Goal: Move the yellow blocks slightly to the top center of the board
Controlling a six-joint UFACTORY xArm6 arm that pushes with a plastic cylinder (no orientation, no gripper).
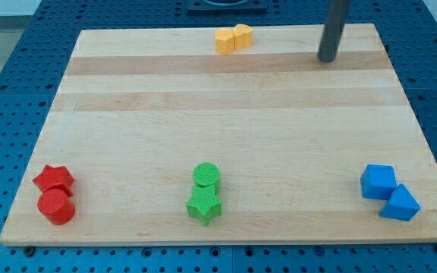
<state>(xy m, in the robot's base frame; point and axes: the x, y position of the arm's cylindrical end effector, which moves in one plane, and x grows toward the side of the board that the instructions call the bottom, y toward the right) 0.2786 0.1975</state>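
Two yellow blocks sit touching at the view's top centre of the wooden board (226,144): a yellow block (224,41) on the left and a yellow block (242,36) on the right, their shapes hard to make out. My tip (327,58) rests on the board at the top right, well to the right of the yellow blocks and apart from them.
A red star (54,179) and a red cylinder (56,206) sit at the bottom left. A green cylinder (207,176) and a green star (204,205) sit at the bottom centre. A blue cube (378,181) and a blue triangular block (400,203) sit at the bottom right.
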